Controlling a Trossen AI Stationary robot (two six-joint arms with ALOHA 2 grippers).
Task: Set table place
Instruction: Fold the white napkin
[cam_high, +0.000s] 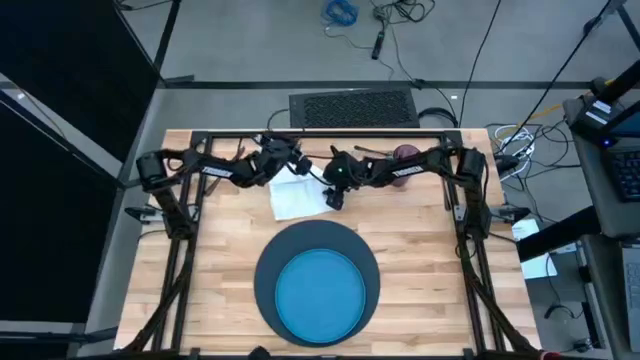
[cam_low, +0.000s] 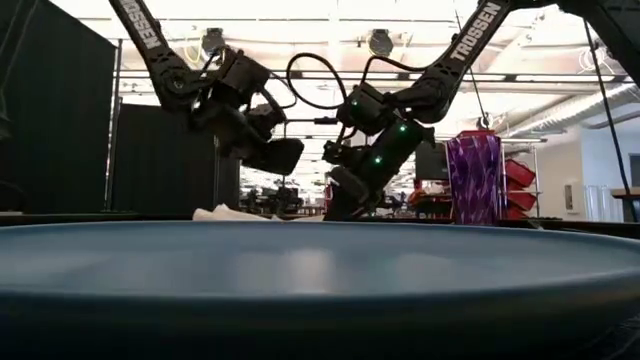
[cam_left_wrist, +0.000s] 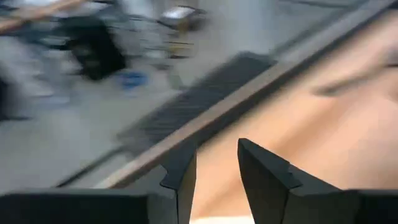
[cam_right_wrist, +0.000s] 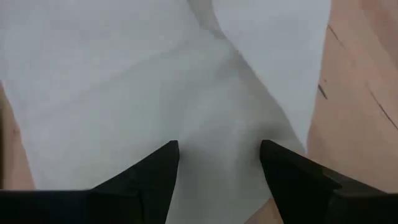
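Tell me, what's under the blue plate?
The plate sits on a dark round mat; its rim shows all around. Whatever lies beneath the plate's middle is hidden.

Right gripper (cam_right_wrist: 219, 163) fingers (cam_right_wrist: 149, 171) spread over white napkin (cam_right_wrist: 124, 87) on table (cam_right_wrist: 360, 93).

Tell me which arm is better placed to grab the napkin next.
Probably the right. The right gripper is down over the white napkin, jaws open with cloth between them. The left gripper, also open, sits at the napkin's far edge, aimed past the table edge.
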